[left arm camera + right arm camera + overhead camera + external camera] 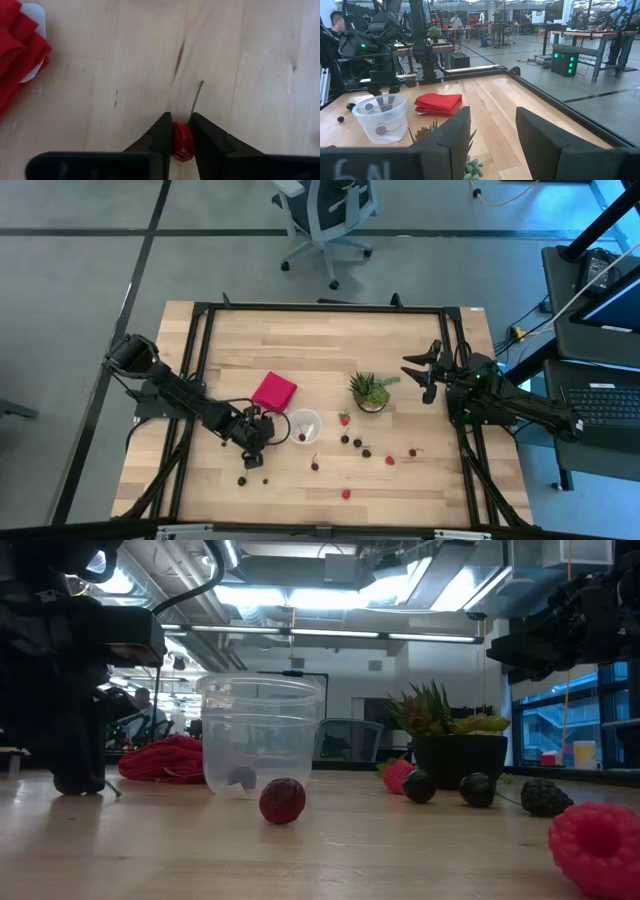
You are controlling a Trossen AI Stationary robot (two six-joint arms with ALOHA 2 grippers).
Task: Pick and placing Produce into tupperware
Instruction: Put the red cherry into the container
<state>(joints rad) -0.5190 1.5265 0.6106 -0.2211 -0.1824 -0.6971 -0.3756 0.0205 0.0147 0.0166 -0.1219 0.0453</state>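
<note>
Landmark: tupperware (304, 425), a clear round cup standing upright, mouth up, on the table (320, 340).
Left gripper (256, 430): low at the table just beside the tupperware on the left arm's side, fingers (161, 135) narrowed onto one red fruit (182, 141).
Reason for hold: judged a pinch across the fruit's round body, leaving the stem free; the lift into the cup is not yet done.
Fruit axis: stem (195, 102) lies flat on the wood, pointing straight ahead of the fingers; long axis runs along the gripper's reach.
Cup contents: one dark-red fruit with stem (383, 130) lies at the bottom.
Loose produce (355, 442): scattered on the side of the tupperware toward the right arm, some toward the near edge.
Right gripper (432, 375): waiting, raised, beyond the potted plant (370, 390) from the tupperware; fingers partly open, empty.
Red cloth (273, 391): just beside the tupperware, folded.
</note>
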